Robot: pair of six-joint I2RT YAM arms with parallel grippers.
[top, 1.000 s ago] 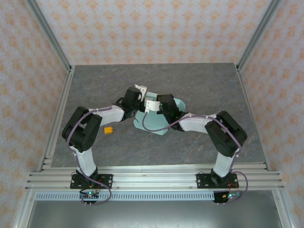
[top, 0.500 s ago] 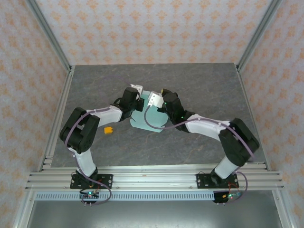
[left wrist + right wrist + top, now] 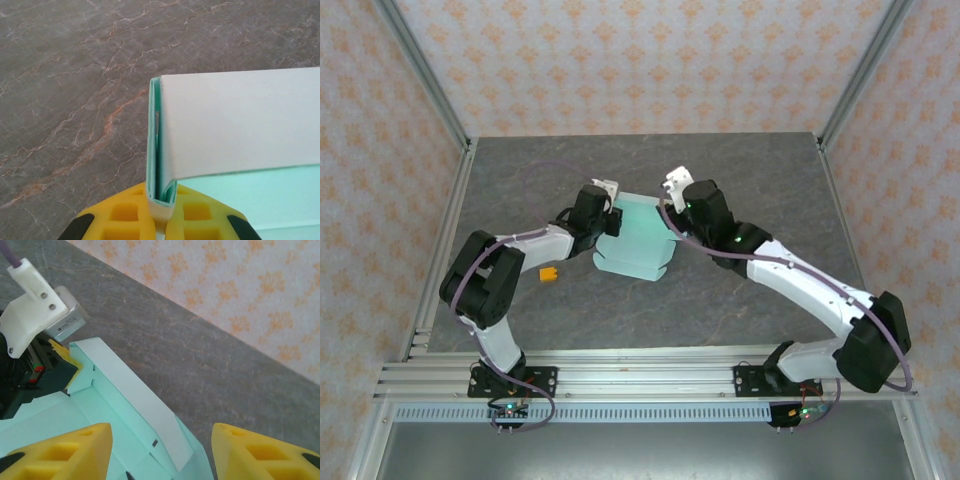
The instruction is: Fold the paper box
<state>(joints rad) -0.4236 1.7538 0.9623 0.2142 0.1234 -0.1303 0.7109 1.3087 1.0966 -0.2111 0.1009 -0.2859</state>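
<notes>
Largest first: the grey veined table (image 3: 770, 170), carrying everything. Looks smooth, so probably gives little hold to thin card.

Next the paper box (image 3: 638, 245): lies about the middle of the table, between the two pincers, not yet a box. Mostly flat and mint, with rounded flaps at the near edge and one long panel turned up or over along the far side, white back showing; hard to tell which.

Then the left pincer (image 3: 161, 212): clenched on the doubled left edge of the paper box, pinching both layers low between the yellow fingers (image 3: 200, 220).

Then the right pincer (image 3: 160, 435): released, spread wide, grasping nothing. Hovers above the far right part of the paper box, apart from it as far as can be seen.

Smallest: the orange piece (image 3: 549, 273), on the table just beside the left forearm (image 3: 545, 240), well apart from the paper box.

Possible trouble from here, as a judgement only:
- Held at one place only, so probably springs back flat at the raised panel.
- With a pull or a turn from the left pincer alone, maybe drags the whole sheet over the table instead of creasing it.
- With a descent of the right pincer off the fold line, maybe dents the panel, or twists the sheet against the clamp and tears the thin edge.
- Clamped on a narrow strip only, so can slip out.
</notes>
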